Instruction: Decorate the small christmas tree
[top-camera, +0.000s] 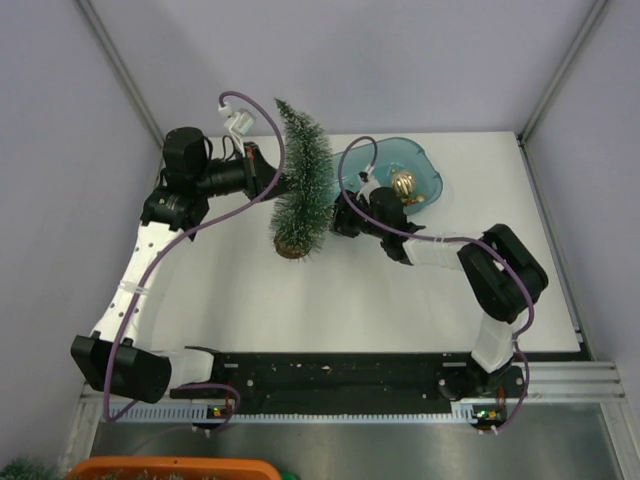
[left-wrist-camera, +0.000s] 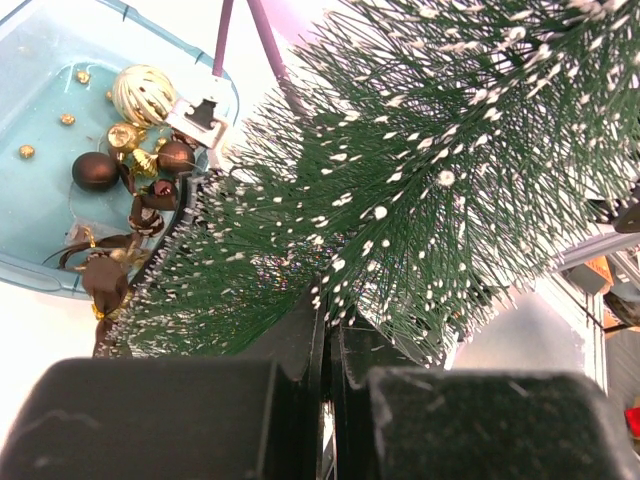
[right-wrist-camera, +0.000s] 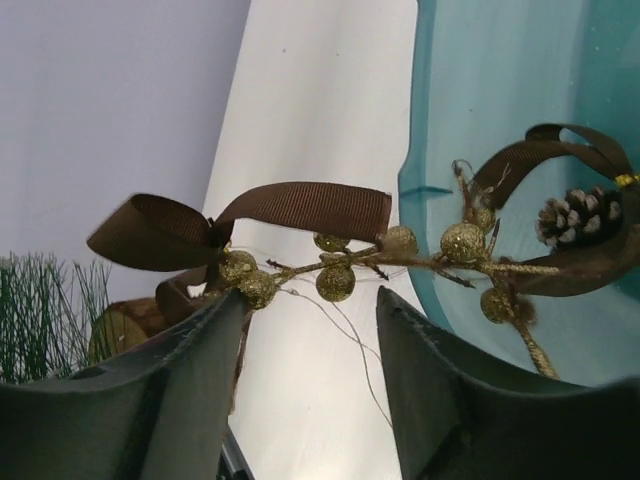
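Observation:
The small christmas tree (top-camera: 302, 170) is held up with its round brown base (top-camera: 292, 245) above the back middle of the table. My left gripper (top-camera: 268, 172) reaches into its left side at mid height. In the left wrist view the jaws (left-wrist-camera: 335, 320) are pressed together among the frosted bristles (left-wrist-camera: 400, 150). My right gripper (top-camera: 345, 215) is just right of the tree, at the blue tray's (top-camera: 425, 160) near rim. Its fingers stand open (right-wrist-camera: 312, 295), and a gold berry sprig (right-wrist-camera: 335, 280) with a brown ribbon (right-wrist-camera: 300, 205) lies across just beyond the tips.
The tray (left-wrist-camera: 40, 60) holds a gold ball (top-camera: 403, 183), a dark brown ball (left-wrist-camera: 95, 170), small gold beads and a pine cone (right-wrist-camera: 575, 215). Purple cables loop over both arms. Grey walls close the sides and back.

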